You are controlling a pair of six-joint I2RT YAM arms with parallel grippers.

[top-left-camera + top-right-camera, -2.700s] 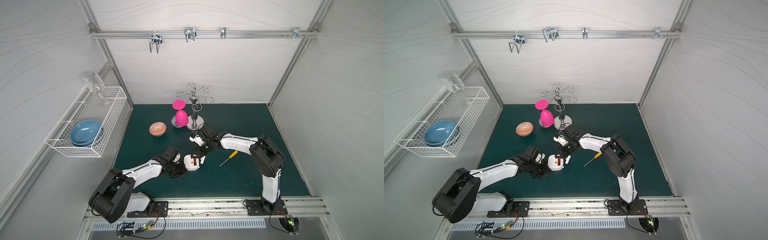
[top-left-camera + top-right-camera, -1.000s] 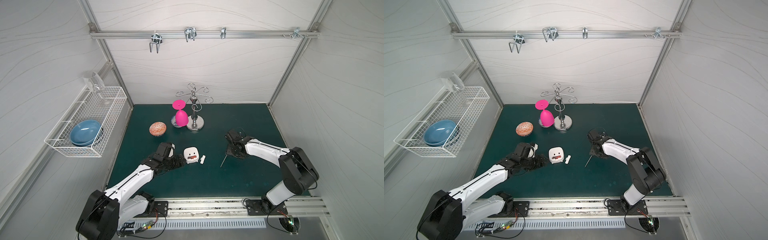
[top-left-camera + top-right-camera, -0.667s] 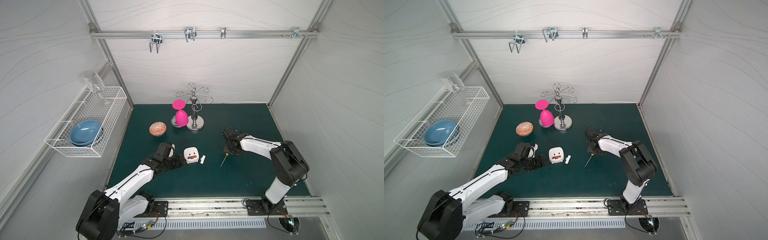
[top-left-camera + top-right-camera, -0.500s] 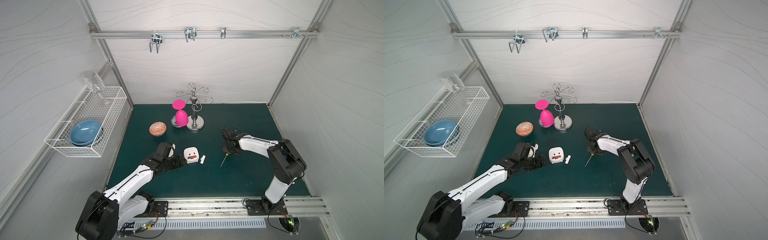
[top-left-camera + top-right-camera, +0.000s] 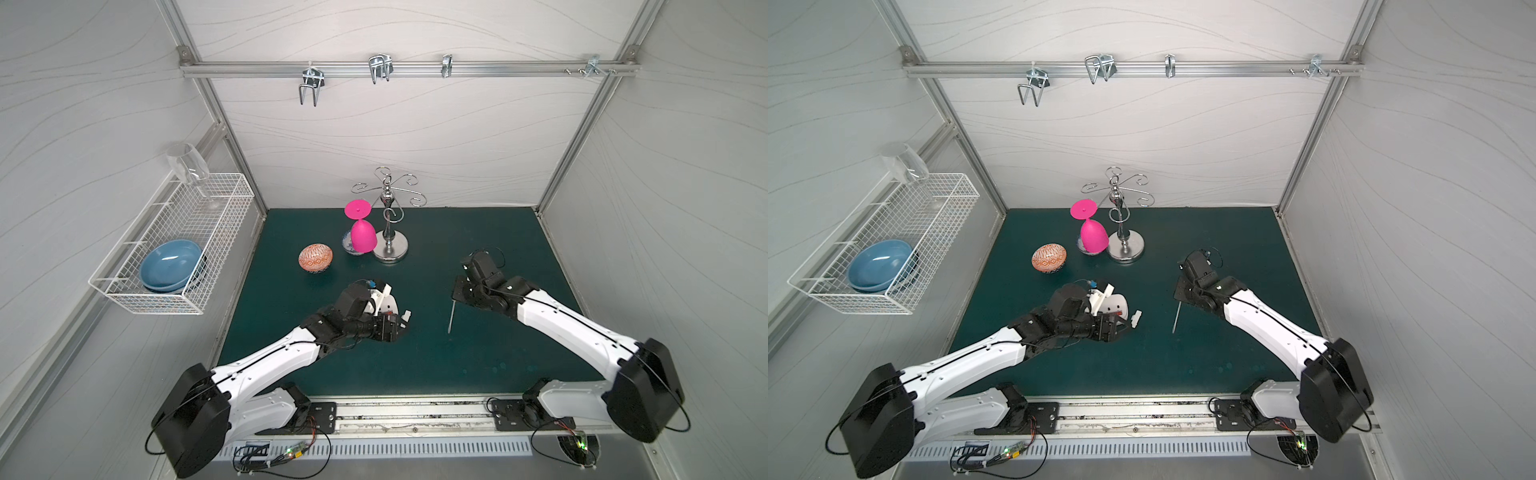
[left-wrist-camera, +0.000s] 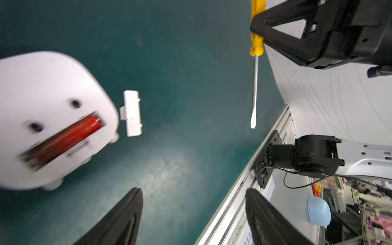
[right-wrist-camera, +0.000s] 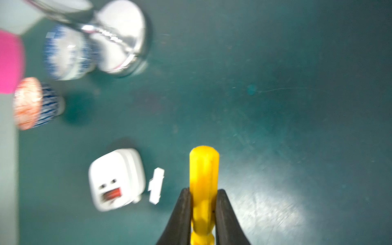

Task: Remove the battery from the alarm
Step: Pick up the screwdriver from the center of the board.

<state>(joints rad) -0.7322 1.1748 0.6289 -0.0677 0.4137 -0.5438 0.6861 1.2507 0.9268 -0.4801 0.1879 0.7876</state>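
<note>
The battery (image 6: pixel 70 135), a red cylinder, is seen lying in the open slot in the back of the alarm (image 6: pixel 48 91); it has not been taken out. The alarm is laid with its back up on the green mat (image 5: pixel 457 374), near the middle of it. In both top views it is partly hidden by the wrist of the left arm. A small white cover (image 6: pixel 132 113) is laid on the mat just beside the alarm, on the side toward the right arm.

The left gripper (image 6: pixel 193 212) is held open, low over the mat and just beside the alarm. Nothing is found between its fingers (image 6: pixel 127 216), and the alarm is not touched by them.

The screwdriver (image 7: pixel 203 165) is gripped by the right gripper (image 7: pixel 203 192), whose fingers are closed on the yellow handle from both sides. The metal shaft is pointed toward the front rail. Whether its tip is rested on the mat cannot be told.

Behind the alarm, an orange patterned bowl (image 5: pixel 316 257), a pink glass (image 5: pixel 363 239) with its foot up and a chrome stand (image 5: pixel 390 249) are placed near the back wall. A wire basket (image 5: pixel 145 299) with a blue bowl (image 5: pixel 170 266) in it is hung on the left wall.
</note>
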